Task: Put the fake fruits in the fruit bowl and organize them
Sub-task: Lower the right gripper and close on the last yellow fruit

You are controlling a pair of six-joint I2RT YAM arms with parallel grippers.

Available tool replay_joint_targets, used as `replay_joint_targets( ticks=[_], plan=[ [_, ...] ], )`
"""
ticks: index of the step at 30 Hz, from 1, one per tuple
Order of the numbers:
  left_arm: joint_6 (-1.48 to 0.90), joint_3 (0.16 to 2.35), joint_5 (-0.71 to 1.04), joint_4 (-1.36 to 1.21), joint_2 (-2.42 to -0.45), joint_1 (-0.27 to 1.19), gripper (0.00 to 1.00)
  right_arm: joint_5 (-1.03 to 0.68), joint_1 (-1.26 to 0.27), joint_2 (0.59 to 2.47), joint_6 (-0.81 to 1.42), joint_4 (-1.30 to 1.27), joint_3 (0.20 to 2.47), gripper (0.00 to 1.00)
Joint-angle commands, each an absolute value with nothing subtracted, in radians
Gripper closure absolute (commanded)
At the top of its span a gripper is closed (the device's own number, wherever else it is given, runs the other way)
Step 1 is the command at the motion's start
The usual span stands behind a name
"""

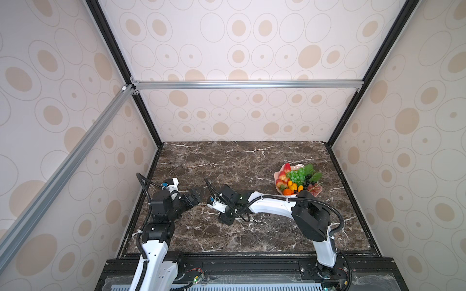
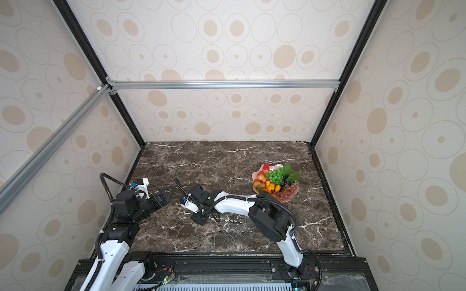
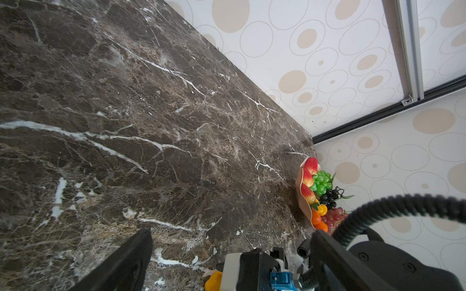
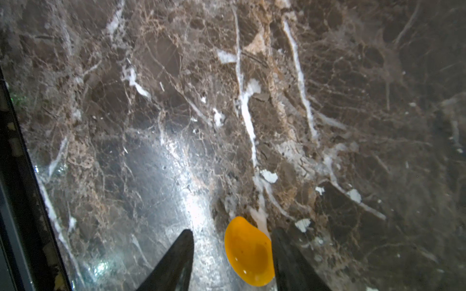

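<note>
The right gripper (image 4: pixel 231 230) has its jaws apart around a yellow fruit (image 4: pixel 248 252), ready to grab it for the bowl (image 2: pixel 288 199). The left gripper (image 1: pixel 200 192) is wide open and empty.

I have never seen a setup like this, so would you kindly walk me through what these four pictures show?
This is a two-armed robot at a marble table. Two pictures look down on the whole scene from two overhead cameras. The other two come from a small camera on each arm's wrist.

A pink fruit bowl stands on the table, filled with plastic fruit: strawberries, green grapes, red grapes and oranges.

One yellow-orange fruit lies outside the bowl on the table. The right wrist view shows it inside the right gripper, which reaches across the middle. The fingers stand apart around it, with a gap on one side, so it does not look gripped yet. The left gripper is wide open and holds nothing.
</note>
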State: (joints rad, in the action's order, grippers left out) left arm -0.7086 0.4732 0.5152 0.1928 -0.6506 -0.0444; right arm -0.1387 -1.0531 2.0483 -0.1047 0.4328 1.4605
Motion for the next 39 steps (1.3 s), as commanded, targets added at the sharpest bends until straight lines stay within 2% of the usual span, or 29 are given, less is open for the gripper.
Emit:
replay_joint_targets(
  ticks=[1,14,29,39],
  plan=[
    [-0.692,0.473,0.531,0.19,-0.642,-0.054,0.01,-0.102,-1.06,2.084,-0.154,0.49,1.496,0.48],
    [-0.69,0.469,0.532,0.193,-0.64,-0.059,0.01,-0.065,-1.06,2.11,-0.169,0.533,1.514,0.54],
    [-0.687,0.466,0.531,0.198,-0.626,-0.063,0.01,-0.061,-1.06,2.104,-0.149,0.514,1.496,0.65],
    [-0.637,0.494,0.518,0.201,-0.649,-0.061,0.01,-0.094,-1.003,1.992,-0.068,0.465,1.436,0.67]
  ],
)
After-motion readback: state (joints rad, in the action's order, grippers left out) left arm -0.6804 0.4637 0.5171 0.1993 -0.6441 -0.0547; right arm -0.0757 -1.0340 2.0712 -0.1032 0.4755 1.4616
